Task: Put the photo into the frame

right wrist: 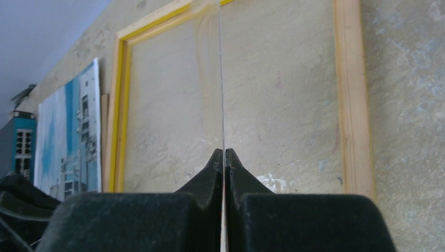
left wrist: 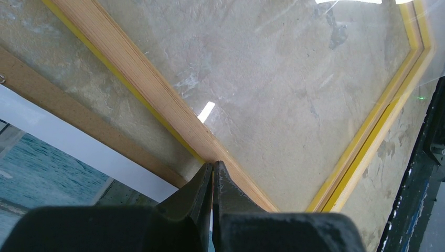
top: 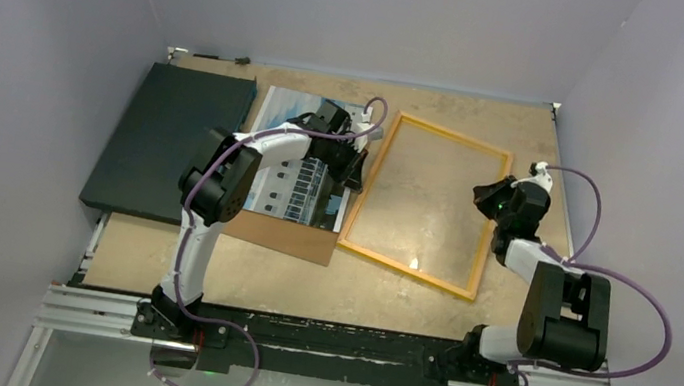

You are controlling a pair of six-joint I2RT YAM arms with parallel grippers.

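The yellow-orange frame [top: 452, 134] lies flat on the table, right of centre. The photo [top: 300, 195], a print of sky and building, lies face up just left of it on a brown backing board [top: 281, 237]. My left gripper [top: 360, 160] is shut, its tips [left wrist: 212, 164] low over the outer edge of the frame's left rail [left wrist: 157, 89], with the photo [left wrist: 47, 152] to their left. I cannot tell if anything thin is pinched there. My right gripper [top: 484, 195] is shut [right wrist: 224, 151] on a thin clear pane [right wrist: 221, 79], seen edge-on above the frame [right wrist: 350, 105].
A dark flat slab [top: 169, 138] lies at the far left of the table, against the photo's left side. The backing board [left wrist: 68, 107] pokes out beneath the photo's border. Grey walls close in the table on three sides.
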